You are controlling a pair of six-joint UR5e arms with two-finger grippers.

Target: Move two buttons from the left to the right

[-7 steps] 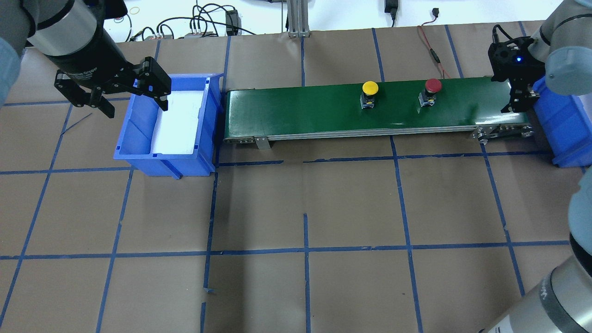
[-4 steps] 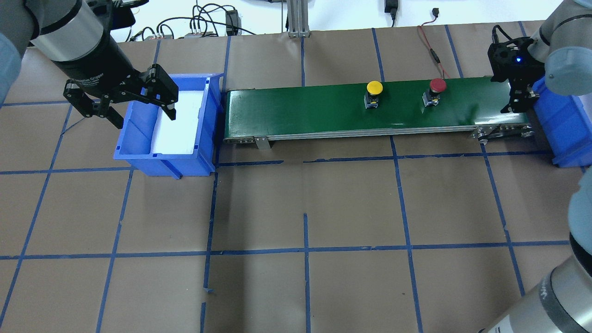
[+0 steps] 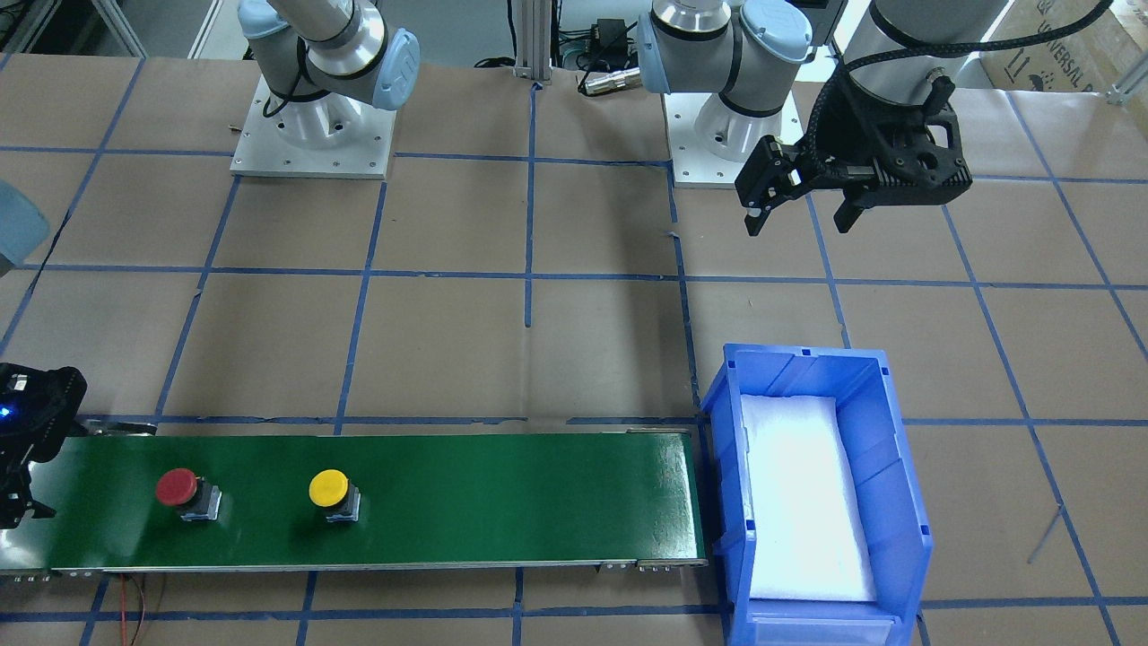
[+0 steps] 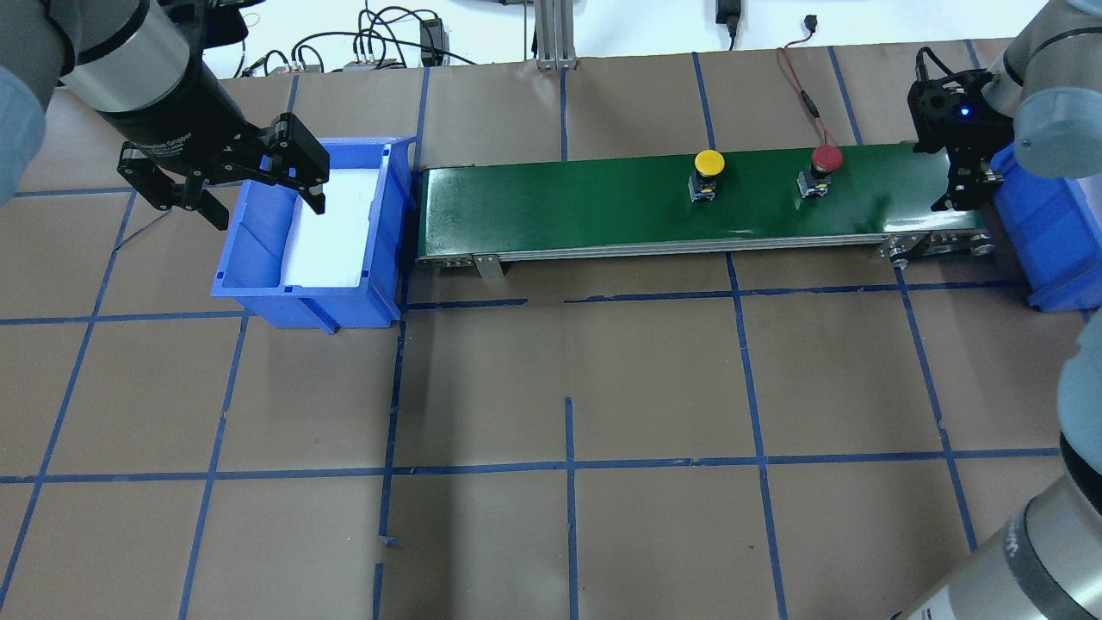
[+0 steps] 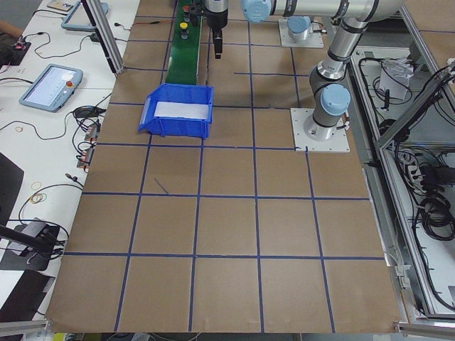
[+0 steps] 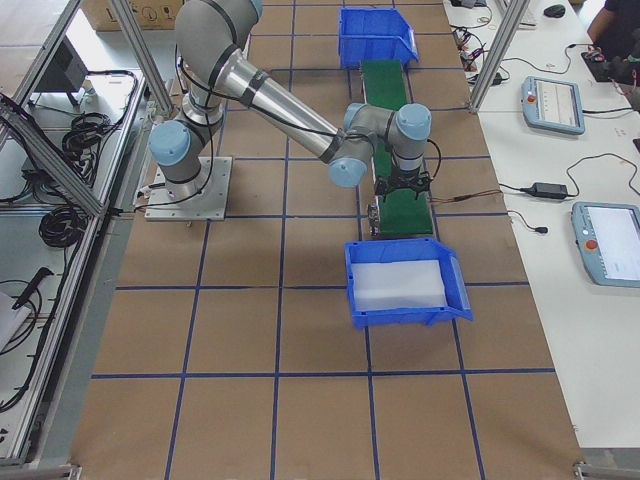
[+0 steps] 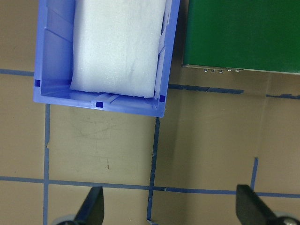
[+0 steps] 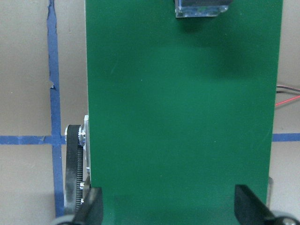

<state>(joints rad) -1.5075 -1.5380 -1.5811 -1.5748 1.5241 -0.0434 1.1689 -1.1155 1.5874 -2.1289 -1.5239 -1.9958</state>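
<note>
Two buttons ride on the green conveyor belt (image 4: 603, 207). The yellow button (image 4: 709, 164) (image 3: 329, 489) is past the belt's middle. The red button (image 4: 827, 158) (image 3: 178, 487) is nearer the belt's right end, and its base (image 8: 202, 8) shows at the top of the right wrist view. My right gripper (image 4: 964, 191) (image 8: 169, 208) hangs open over that right end, apart from the red button. High up, just off the left blue bin's (image 4: 258, 250) near-right corner, my left gripper (image 4: 267, 211) (image 3: 798, 222) (image 7: 171, 208) is open and holds nothing.
The left bin holds only a white foam pad (image 4: 331, 228). A second blue bin (image 4: 1046, 224) stands just past the belt's right end, beside the right gripper. Cables (image 4: 379, 43) lie along the table's far edge. Brown paper with blue tape lines covers the table.
Both buttons have travelled to the right along the belt. The left gripper has shifted slightly to the right near the bin's corner. The right gripper has stayed in place.
</note>
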